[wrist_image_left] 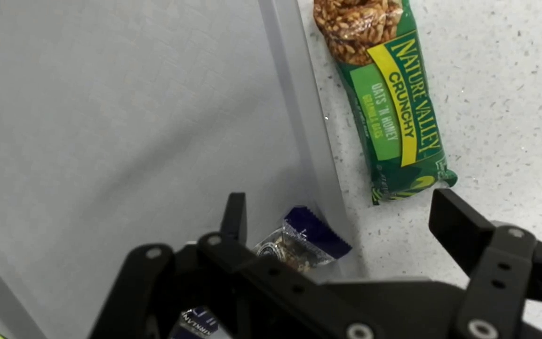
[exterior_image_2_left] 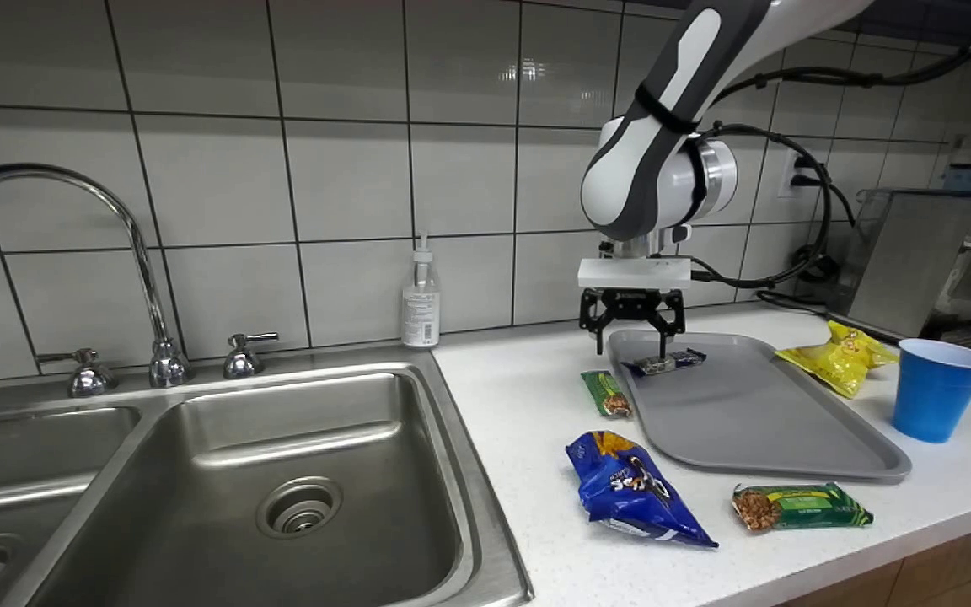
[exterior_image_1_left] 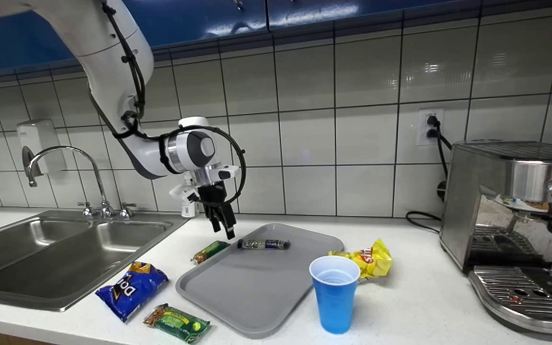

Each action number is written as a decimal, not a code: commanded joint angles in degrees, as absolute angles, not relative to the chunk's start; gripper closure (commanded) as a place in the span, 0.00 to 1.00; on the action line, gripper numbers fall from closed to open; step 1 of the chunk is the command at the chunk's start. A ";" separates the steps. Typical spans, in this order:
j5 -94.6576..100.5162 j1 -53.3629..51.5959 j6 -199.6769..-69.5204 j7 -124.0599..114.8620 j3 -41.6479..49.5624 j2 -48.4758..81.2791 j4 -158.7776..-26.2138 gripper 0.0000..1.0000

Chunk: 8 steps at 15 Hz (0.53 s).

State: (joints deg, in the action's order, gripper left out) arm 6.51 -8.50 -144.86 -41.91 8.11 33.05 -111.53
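Only the wrist view makes the print legible: the green granola bar (wrist_image_left: 386, 101) reads Nature Valley and lies toward 1 o'clock from the jaws, which stand wide open and hold nothing. A dark-blue wrapped bar (wrist_image_left: 315, 233) shows one end between the fingertips (wrist_image_left: 236, 214), its middle hidden behind the linkage (wrist_image_left: 271, 274); both exterior views give its length, in the gray tray (exterior_image_1_left: 257, 287) near 4 o'clock from the jaws, with the granola bar on the bench (exterior_image_1_left: 410, 316) at 7. Neither fingertip touches the wrapped bar. A white dispenser (exterior_image_1_left: 43, 143) at 10 o'clock appears in an exterior view alone, as does a drain (exterior_image_2_left: 298, 507) of the sink (exterior_image_2_left: 479, 506), at 8.

Between the two bars runs the tray's rim, a thin strip of bench parting it from the granola bar. The tray's flat floor spreads toward 4 or 5 o'clock in both exterior views. In an exterior view, bench surface shows between the tray and the blue cup (exterior_image_2_left: 941, 396), just past 3 o'clock, and between the sink's edge and the blue chip bag (exterior_image_2_left: 633, 489), at 6.
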 commanded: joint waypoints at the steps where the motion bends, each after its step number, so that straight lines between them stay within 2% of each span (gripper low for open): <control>1: 6.04 -8.94 -144.79 -41.57 8.57 33.10 -111.46 0.00; 8: 6.99 -10.29 -152.76 -38.49 7.88 25.84 -120.63 0.00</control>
